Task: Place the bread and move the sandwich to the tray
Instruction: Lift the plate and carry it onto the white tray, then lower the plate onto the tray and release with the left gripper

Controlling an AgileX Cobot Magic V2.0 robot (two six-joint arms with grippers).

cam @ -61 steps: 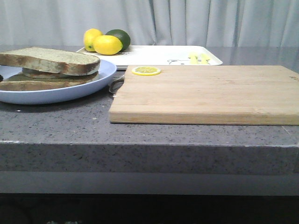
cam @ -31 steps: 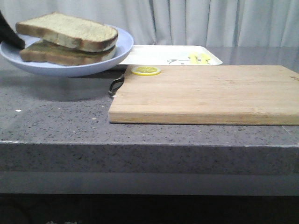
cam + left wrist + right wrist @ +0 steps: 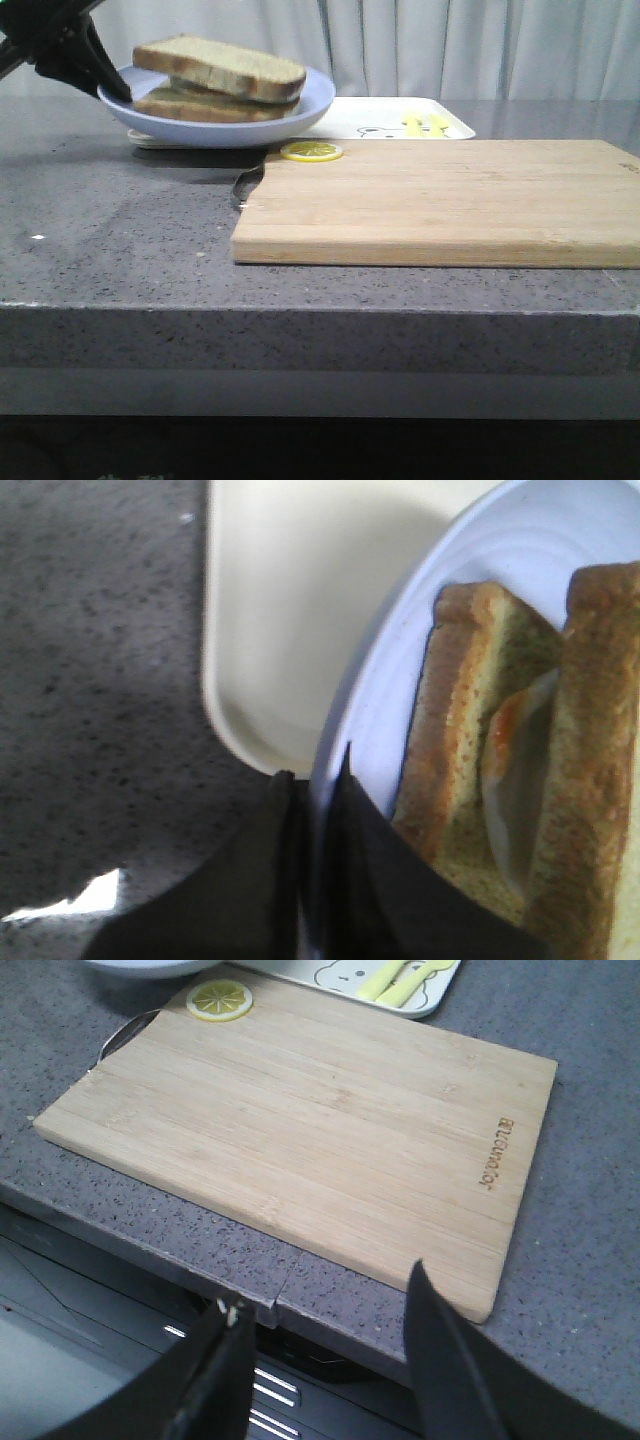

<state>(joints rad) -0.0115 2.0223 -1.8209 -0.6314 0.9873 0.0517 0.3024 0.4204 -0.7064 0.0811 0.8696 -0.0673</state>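
1. Our left gripper (image 3: 312, 780) is clamped on the rim of the round light-blue plate (image 3: 300, 105), one dark finger above the rim and one below it, as the left wrist view shows.
2. The plate hangs in the air near the far left corner of the grey stone desk (image 3: 120, 240), tilted a little, its rim over the left end of the tray (image 3: 350, 120).
3. On the plate lies the sandwich (image 3: 215, 85): a thick slice of bread (image 3: 220, 65) with a brown crust rests on top of a flatter slice, and in the left wrist view a white fried egg (image 3: 520, 770) with an orange edge shows between the two slices.
4. The sandwich sits just beside our left gripper, on the inner side of the rim it grips; we cannot tell whether a finger touches the bread.
5. The tray is white and shallow, with a small cartoon drawing and yellow marks, and lies along the far edge of the desk.
6. A pale wooden cutting board (image 3: 440, 200) lies in front of the tray, reaching toward the right edge, with a lemon slice (image 3: 312, 151) on its far left corner.
7. Our right gripper (image 3: 325, 1350) hovers above the near edge of the desk, fingers spread apart and holding nothing.
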